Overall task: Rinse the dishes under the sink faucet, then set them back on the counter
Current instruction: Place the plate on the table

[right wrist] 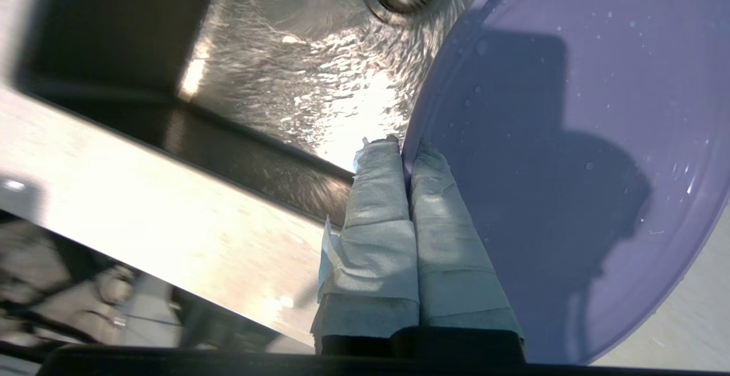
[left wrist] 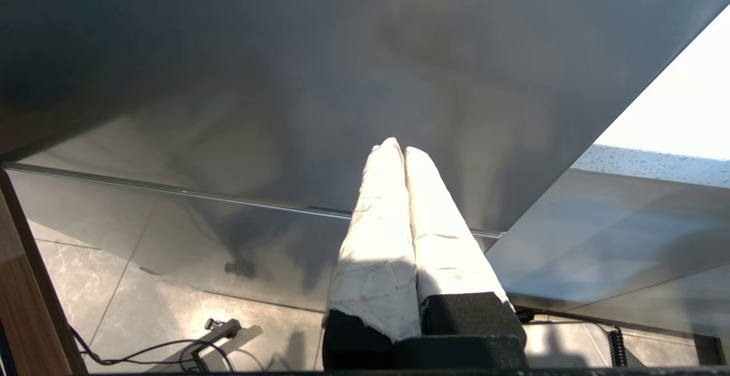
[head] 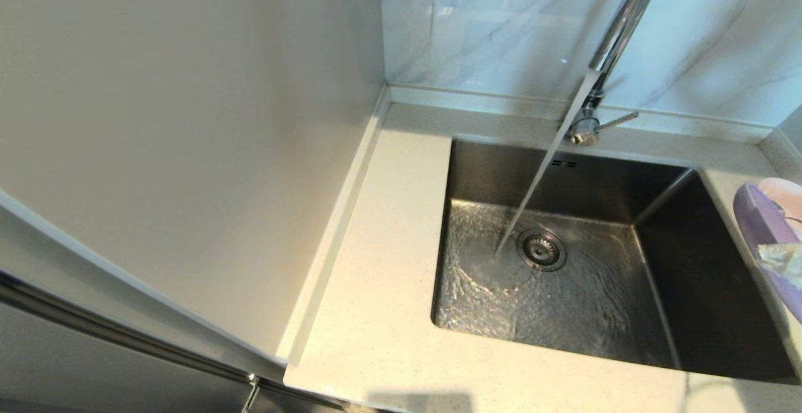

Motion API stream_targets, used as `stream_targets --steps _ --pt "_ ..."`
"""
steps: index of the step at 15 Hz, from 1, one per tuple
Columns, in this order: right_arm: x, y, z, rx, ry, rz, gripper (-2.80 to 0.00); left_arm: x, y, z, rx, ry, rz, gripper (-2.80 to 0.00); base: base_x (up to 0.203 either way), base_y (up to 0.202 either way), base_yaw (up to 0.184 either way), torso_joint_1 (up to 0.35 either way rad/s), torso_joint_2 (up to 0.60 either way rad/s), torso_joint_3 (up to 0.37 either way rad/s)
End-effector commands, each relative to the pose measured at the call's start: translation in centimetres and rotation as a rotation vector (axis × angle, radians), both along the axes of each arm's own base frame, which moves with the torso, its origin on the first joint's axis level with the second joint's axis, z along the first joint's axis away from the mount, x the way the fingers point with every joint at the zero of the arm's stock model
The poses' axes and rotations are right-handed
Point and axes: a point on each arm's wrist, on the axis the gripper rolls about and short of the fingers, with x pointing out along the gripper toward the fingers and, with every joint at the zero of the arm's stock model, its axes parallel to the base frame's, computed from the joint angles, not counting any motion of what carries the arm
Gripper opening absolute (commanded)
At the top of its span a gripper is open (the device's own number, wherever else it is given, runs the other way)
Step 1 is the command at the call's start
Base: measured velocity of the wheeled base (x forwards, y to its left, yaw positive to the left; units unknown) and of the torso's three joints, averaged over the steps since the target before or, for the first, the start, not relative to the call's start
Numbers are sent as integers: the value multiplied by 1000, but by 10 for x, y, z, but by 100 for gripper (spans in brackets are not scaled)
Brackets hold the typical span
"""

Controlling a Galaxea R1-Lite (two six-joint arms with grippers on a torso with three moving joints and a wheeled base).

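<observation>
Water runs from the chrome faucet (head: 617, 31) into the steel sink (head: 664, 212), landing beside the drain strainer (head: 541, 249). At the sink's right edge the lilac plate (head: 755, 225) is tilted up on its rim, wet with droplets. My right gripper (right wrist: 406, 145) is shut on the rim of the plate (right wrist: 570, 165), over the sink's near-right side; one wrapped finger (head: 780, 256) shows in the head view. A pale-pink bowl edge (head: 783, 186) peeks out behind the plate. Part of the spoon shows in the bowl. My left gripper (left wrist: 397, 148) hangs shut and empty below the counter.
The cream speckled counter (head: 388, 275) runs along the sink's left and front. A tall plain panel (head: 188, 150) stands at the left, and the marble wall (head: 489, 24) rises behind the faucet. The faucet lever (head: 617, 121) points right. A steel cabinet front (left wrist: 285, 79) faces the left gripper.
</observation>
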Motion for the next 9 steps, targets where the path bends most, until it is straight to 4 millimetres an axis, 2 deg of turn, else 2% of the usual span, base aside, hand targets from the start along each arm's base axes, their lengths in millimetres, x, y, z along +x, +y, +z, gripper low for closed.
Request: stream_targets --steps 1,3,9 --pt "-12 -11 -17 -70 47 -58 -280 0 0 0 0 0 1 -280 0 0 0 0 0 0" --pt "-17 -20 -34 -124 115 -130 -280 0 0 0 0 0 1 -280 0 0 0 0 0 0" --pt "-23 -34 -62 -113 238 -234 -280 0 0 0 0 0 0 -280 0 0 0 0 0 0"
